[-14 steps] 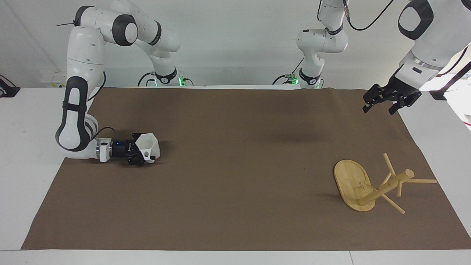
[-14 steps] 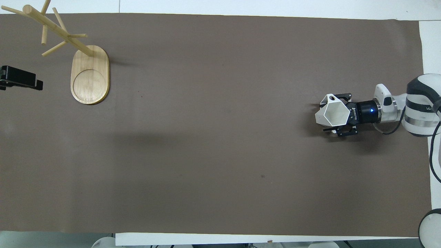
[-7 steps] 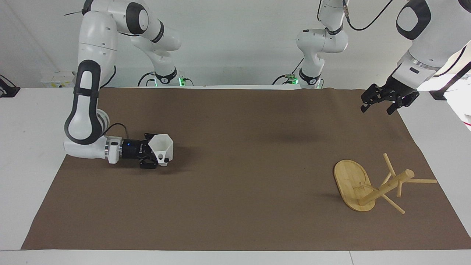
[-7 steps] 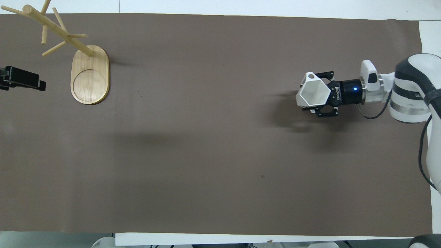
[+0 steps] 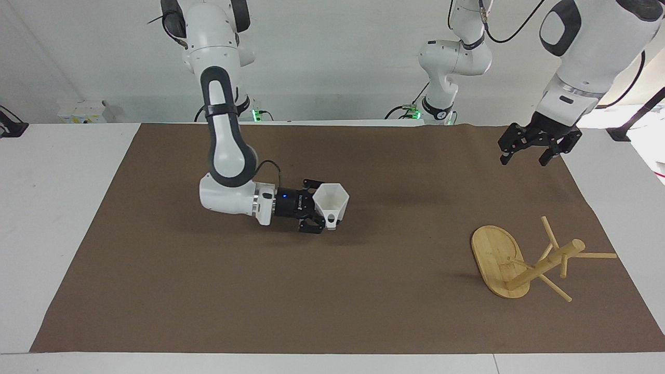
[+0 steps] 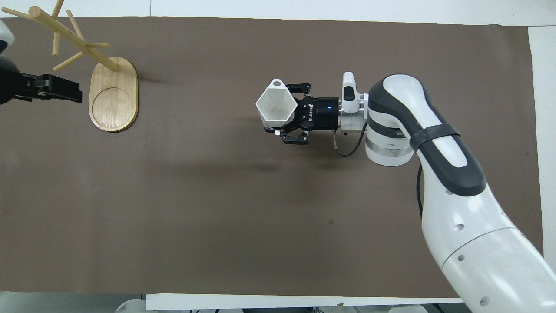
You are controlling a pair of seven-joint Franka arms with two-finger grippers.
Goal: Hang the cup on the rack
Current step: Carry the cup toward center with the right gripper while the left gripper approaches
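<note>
Over the mat, one cup in the right claw, one rack.

The cup looked smooth matt white; the rack was pale wood; the table cover was matt brown, paper-like.

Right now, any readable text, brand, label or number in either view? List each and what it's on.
"ROBOTIQ": white lettering on the black body of the right gripper, which holds the white faceted cup; legible in the overhead view only.
Dark mark on the cup's side, facing view: too small to read.
Left gripper, bamboo mug rack, brown mat: no text visible.
</note>
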